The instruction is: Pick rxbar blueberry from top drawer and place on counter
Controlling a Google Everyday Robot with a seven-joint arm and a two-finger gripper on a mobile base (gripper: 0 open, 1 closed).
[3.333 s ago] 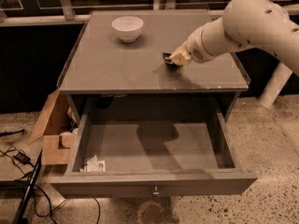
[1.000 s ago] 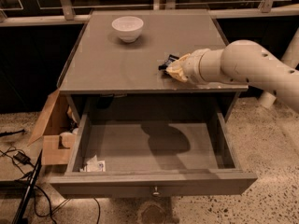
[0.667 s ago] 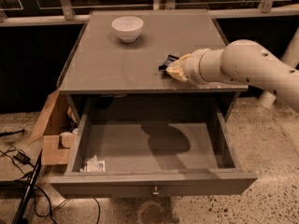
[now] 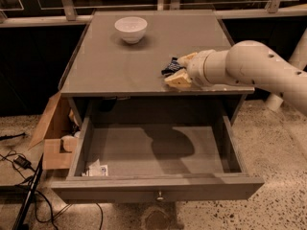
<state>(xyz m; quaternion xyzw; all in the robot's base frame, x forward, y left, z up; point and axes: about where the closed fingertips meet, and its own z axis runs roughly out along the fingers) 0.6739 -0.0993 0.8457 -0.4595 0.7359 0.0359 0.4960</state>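
the rxbar blueberry [image 4: 171,66] was at the fingertips of the opening hand [image 4: 179,69], low over the tabletop [image 4: 120,68] near its front edge.

Rxbar blueberry [image 4: 171,66]: small, flat, dark wrapper with white marks. Seen low at counter [image 4: 120,66], near right front edge, right at tip of gripper [image 4: 179,69]. Touching counter or just above it: cannot be told.

Counter: big, flat, grey top.

Top drawer [image 4: 144,152]: pulled wide open below counter. Shallow grey box, plain grey floor, low sides, small round knob [image 4: 159,194] on front.
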